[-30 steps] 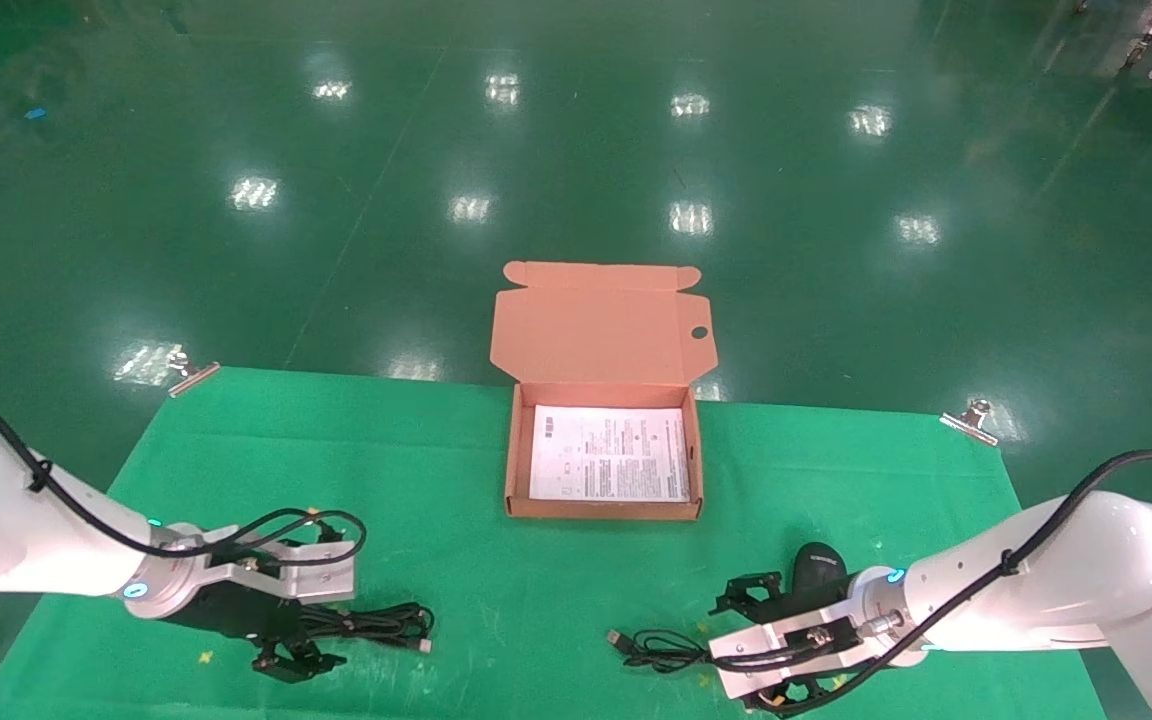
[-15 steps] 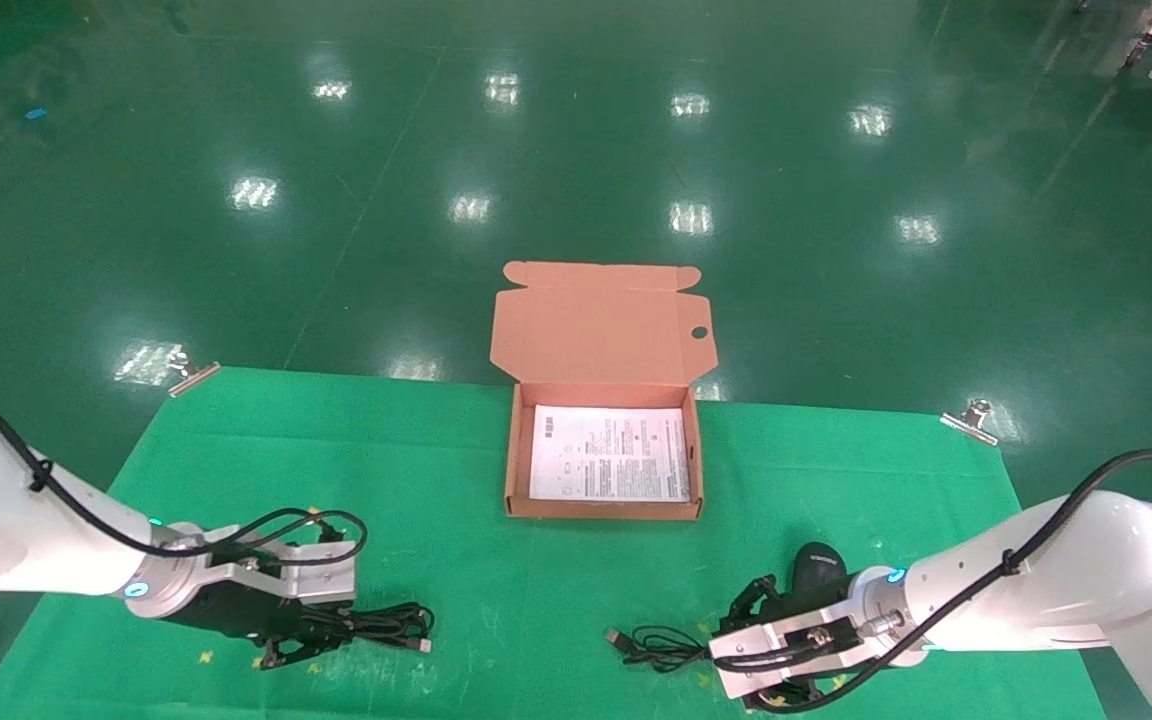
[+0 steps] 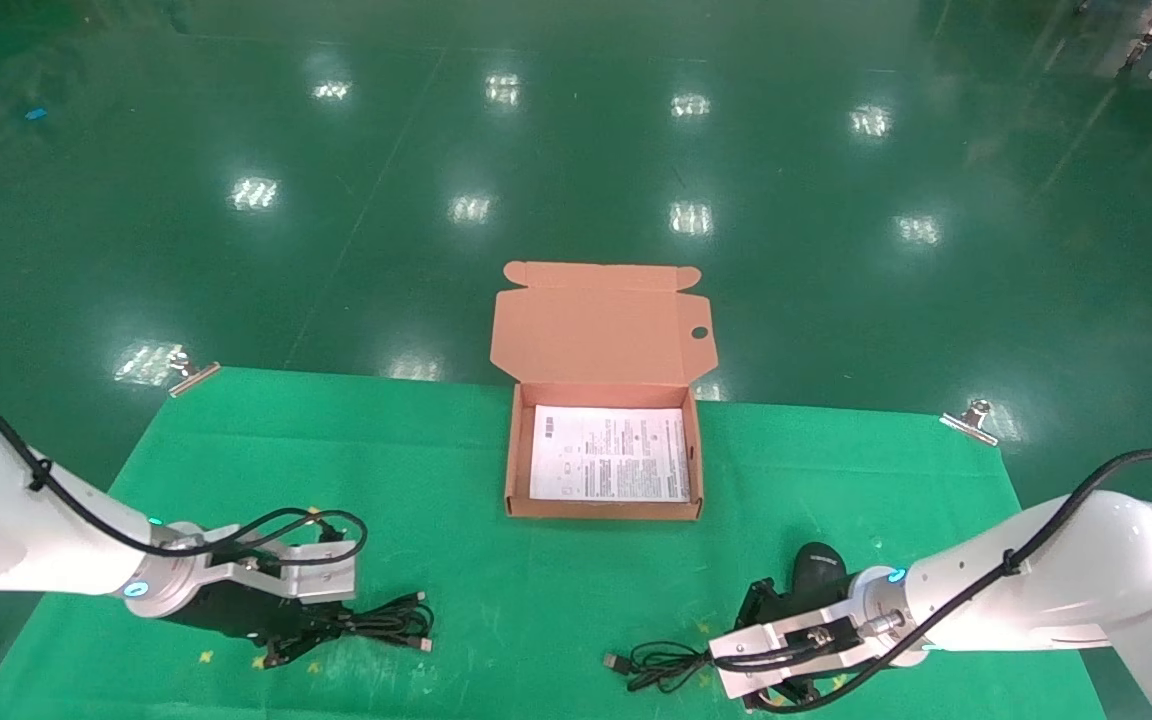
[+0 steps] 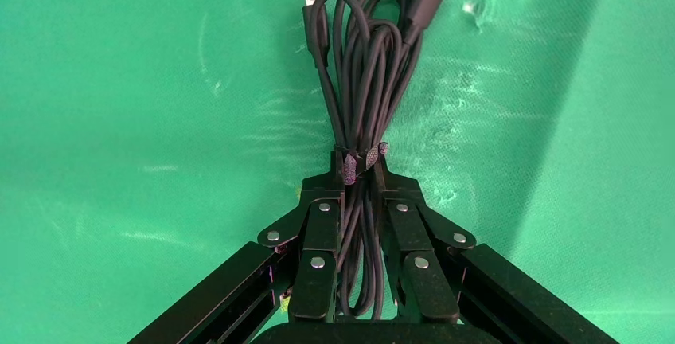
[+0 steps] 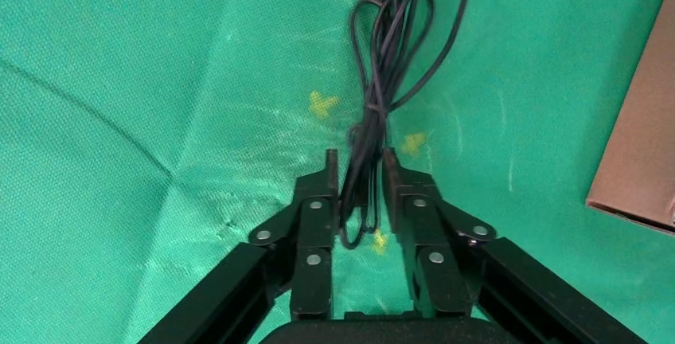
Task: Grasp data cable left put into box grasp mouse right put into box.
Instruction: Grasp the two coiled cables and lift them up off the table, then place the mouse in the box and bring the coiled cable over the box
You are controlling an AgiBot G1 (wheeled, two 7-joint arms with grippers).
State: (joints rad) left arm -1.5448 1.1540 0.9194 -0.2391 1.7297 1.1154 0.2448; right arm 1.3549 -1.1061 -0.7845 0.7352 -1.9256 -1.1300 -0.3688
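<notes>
We see the left claw (image 4: 360,201) low on the green-clothed table (image 3: 456,470), near its front left, its fingers closed tight on the thin black data cable (image 4: 362,65) — a long strapped bundle whose silver plug ends lie beyond the fingertips. The right claw (image 5: 358,181), near the front right, has its fingers nearly together around the thin black USB cord (image 5: 398,33); the small black oval mouse (image 3: 816,566) sits just beside it. The shallow orange-brown cardboard box (image 3: 604,508) lies open between them — farther back, a white printed leaflet (image 3: 609,453) inside.
</notes>
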